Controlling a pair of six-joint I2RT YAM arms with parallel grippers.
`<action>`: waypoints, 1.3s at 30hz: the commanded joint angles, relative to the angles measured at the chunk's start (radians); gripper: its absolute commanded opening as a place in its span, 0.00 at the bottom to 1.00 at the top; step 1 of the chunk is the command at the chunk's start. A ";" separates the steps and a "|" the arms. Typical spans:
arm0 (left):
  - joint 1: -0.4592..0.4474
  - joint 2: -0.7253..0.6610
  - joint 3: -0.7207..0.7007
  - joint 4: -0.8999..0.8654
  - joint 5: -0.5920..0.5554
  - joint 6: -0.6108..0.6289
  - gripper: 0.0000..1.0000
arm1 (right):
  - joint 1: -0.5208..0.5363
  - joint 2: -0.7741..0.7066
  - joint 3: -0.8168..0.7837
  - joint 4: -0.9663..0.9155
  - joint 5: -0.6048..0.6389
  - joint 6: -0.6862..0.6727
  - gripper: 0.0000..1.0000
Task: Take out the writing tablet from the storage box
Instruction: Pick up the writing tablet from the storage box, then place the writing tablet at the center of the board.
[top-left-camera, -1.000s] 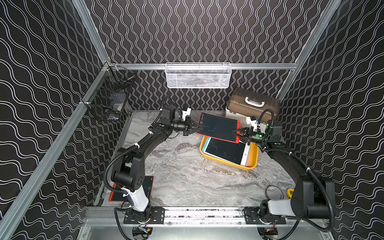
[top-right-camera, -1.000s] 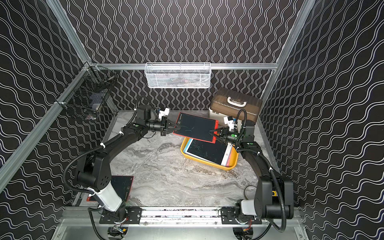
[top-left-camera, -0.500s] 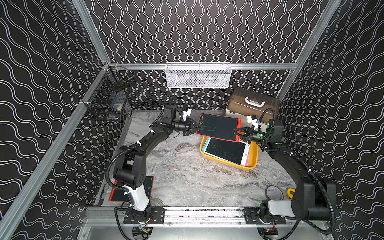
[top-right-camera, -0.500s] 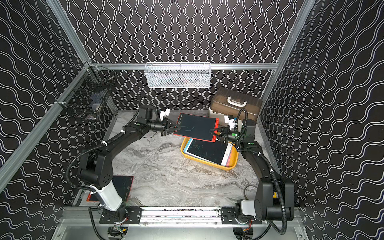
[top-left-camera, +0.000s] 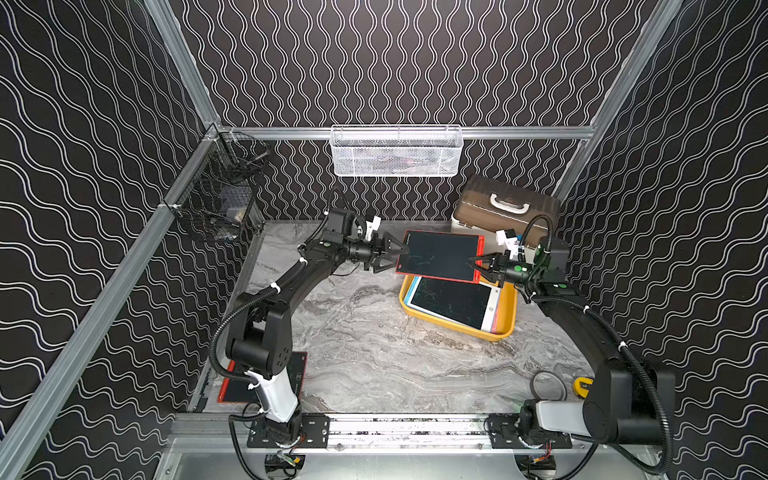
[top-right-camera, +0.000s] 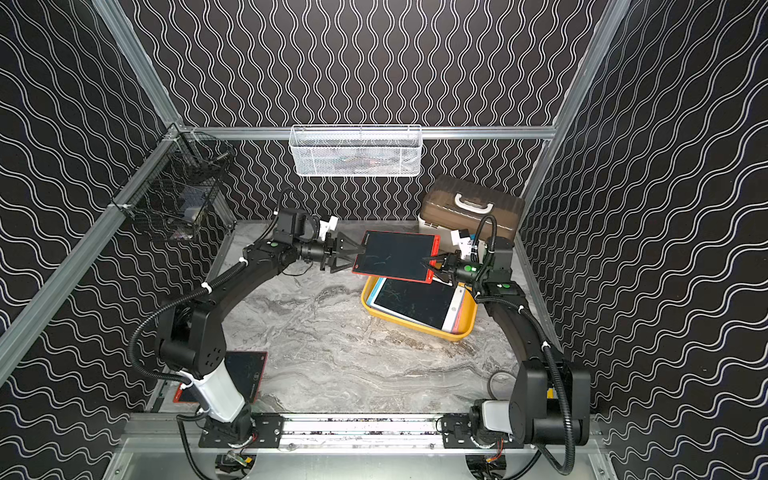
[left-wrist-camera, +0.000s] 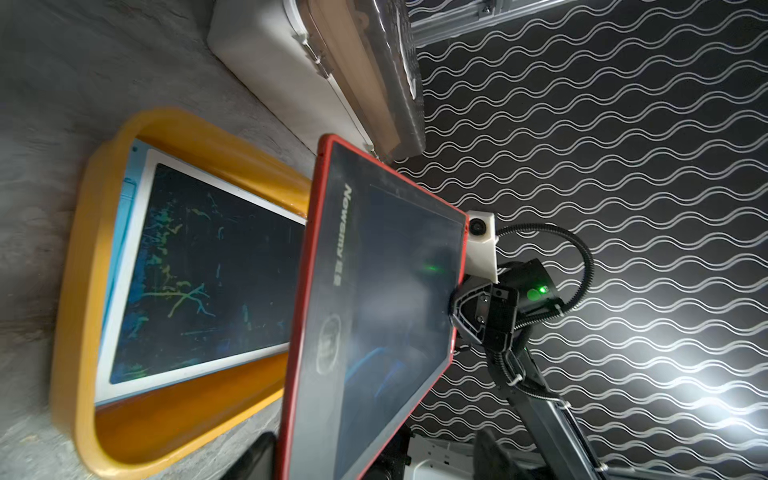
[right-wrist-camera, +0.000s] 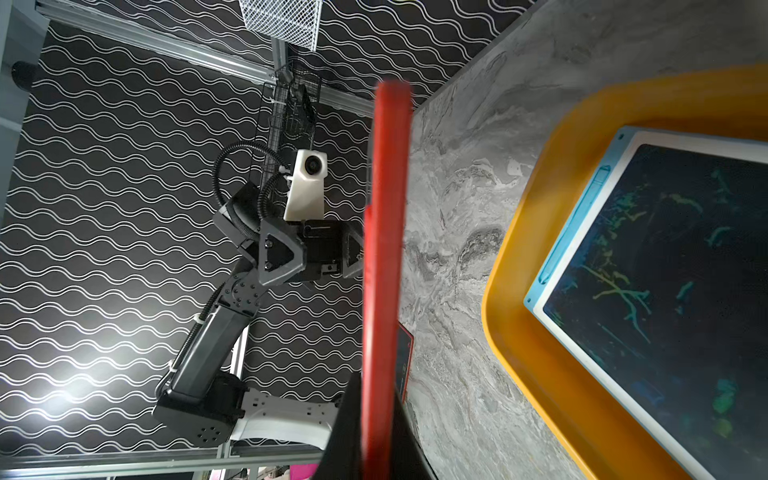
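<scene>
While the right gripper (top-left-camera: 478, 266) is clamping one short edge of the red-framed writing tablet (top-left-camera: 438, 257), the left gripper (top-left-camera: 394, 258) is standing with its jaws spread wide at the opposite edge, gripping nothing. In both top views the tablet is hanging in the air right of centre, partly over the upper end of the yellow storage box (top-left-camera: 510, 309). The box is sitting on the grey marbled tabletop (top-left-camera: 357, 345) and holding a white-framed tablet (top-left-camera: 453, 301) on a blue one. Black walls with white wavy lines are enclosing the cell, and aluminium rails (top-left-camera: 519, 132) are running along them. A white mesh basket (top-left-camera: 397, 151) is hanging at upper centre and a black wire basket (top-left-camera: 216, 195) at centre left. A cream case with a brown lid (top-left-camera: 505, 208) is sitting near the box, toward the upper right. Another red-framed tablet (top-left-camera: 297, 374) is lying at lower left by the left arm's base.
</scene>
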 joint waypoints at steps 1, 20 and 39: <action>0.000 -0.047 0.009 -0.084 -0.106 0.077 0.87 | -0.003 -0.015 0.012 -0.046 0.028 -0.031 0.00; -0.001 -0.557 0.008 -0.726 -0.816 0.351 0.99 | 0.143 0.023 0.152 -0.155 0.286 -0.085 0.00; -0.003 -0.924 -0.040 -1.035 -0.811 0.347 0.99 | 0.645 0.326 0.279 0.048 0.657 0.001 0.00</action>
